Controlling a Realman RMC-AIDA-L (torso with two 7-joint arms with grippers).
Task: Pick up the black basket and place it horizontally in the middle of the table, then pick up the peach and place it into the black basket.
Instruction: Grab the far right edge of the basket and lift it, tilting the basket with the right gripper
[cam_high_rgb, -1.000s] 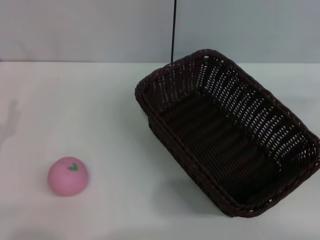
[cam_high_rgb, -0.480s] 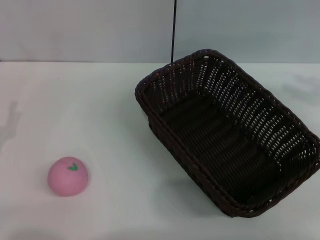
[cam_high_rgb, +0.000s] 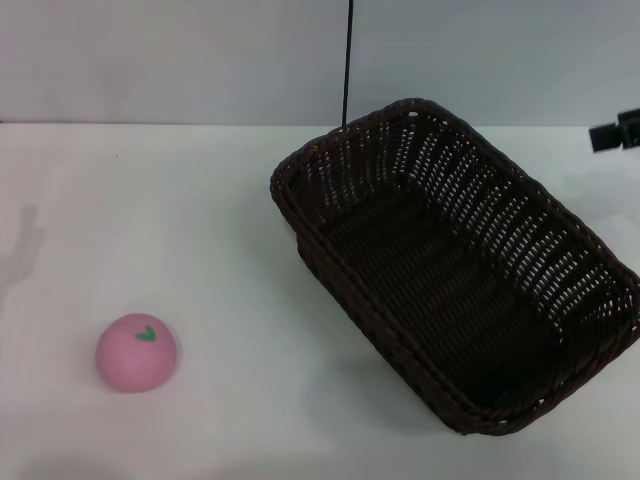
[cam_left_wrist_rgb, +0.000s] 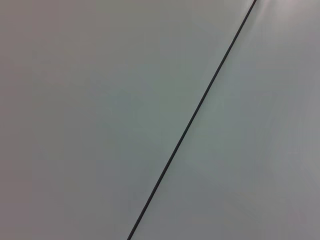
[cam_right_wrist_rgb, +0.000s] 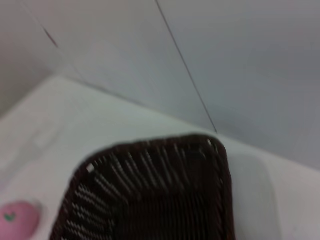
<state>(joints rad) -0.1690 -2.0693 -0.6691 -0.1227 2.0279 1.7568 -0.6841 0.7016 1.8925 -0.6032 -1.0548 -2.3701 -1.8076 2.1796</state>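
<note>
Bringing in: my right hand has just edged into the head view at its right border; half a second ago that spot showed only wall and worktop. Only a dark tip shows, so I cannot tell whether the fingers are spread or pressed together.
Meaning: I read this as the start of the reach for the black basket; nothing is gripped yet and neither step of the task is done.
Unchanged: basket and peach lie where they lay a second ago.
Basket position: just below and inward of my right hand, its far rim near the tip but not touching. It sits skewed on the worktop, long axis running diagonally, so it needs turning and shifting toward the middle.
Basket look: dark brown-black wicker, rectangular with rounded corners, sloping openwork sides, braided rim, empty. The right wrist view looks down on one rounded end from above.
Peach: well apart from my right hand, across the basket on the far side; small, round, matte pink, green leaf mark up. It peeks into the right wrist view too.
Left hand: not in view; its camera shows only a wall with a thin dark line.
</note>
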